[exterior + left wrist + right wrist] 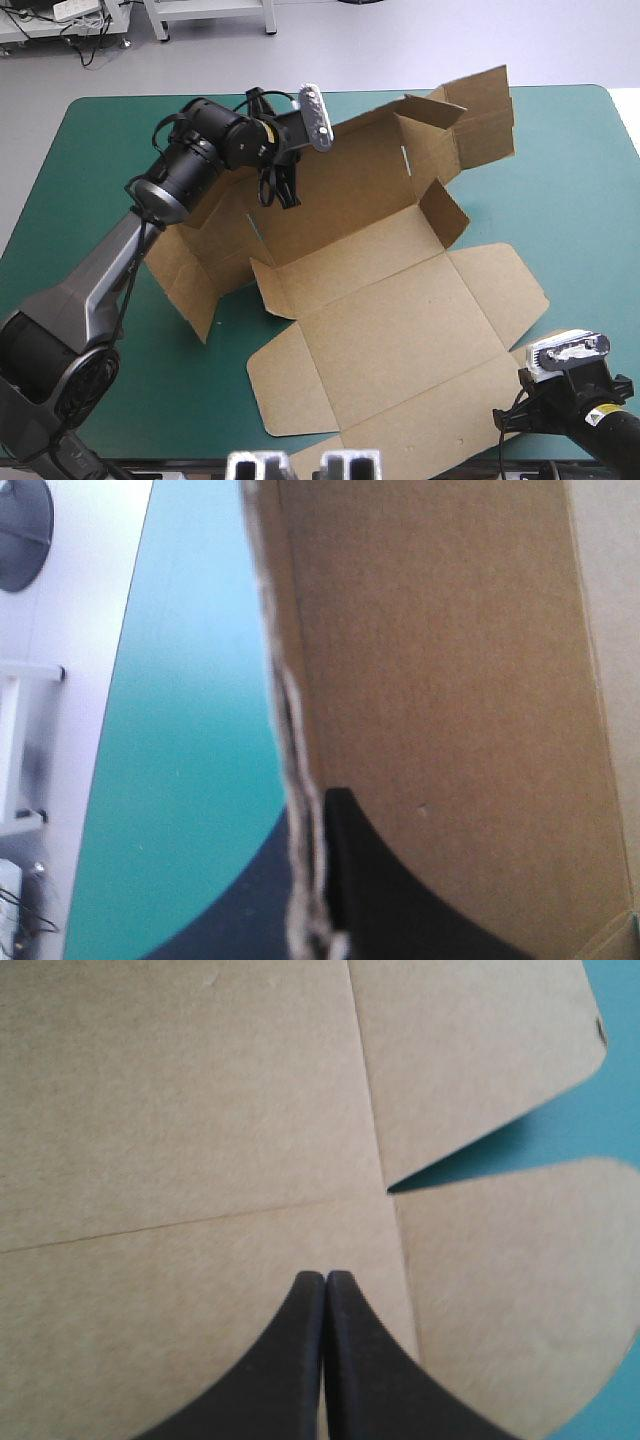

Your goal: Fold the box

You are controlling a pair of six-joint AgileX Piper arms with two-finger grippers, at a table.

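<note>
The brown box (390, 300) lies partly opened out on the teal-green cover (570, 200). Its rear wall (350, 180) is raised, and side flaps stand up at the far right (480, 110) and at the left (200, 270). My left gripper (278, 190) is at the left end of the rear wall. In the left wrist view my left gripper (315, 810) is shut on the box (450, 680), one black finger (390, 890) on each side of the board's edge. My right gripper (325, 1275) is shut with nothing in it, over the flat front panel (180, 1110) near the box's front right corner (515, 410).
Teal-green cover shows on all sides of the box, widest at the near left (190, 400) and far right. A notch between two front flaps (470, 1160) lies just ahead of my right gripper. The table's front edge is close behind the right arm.
</note>
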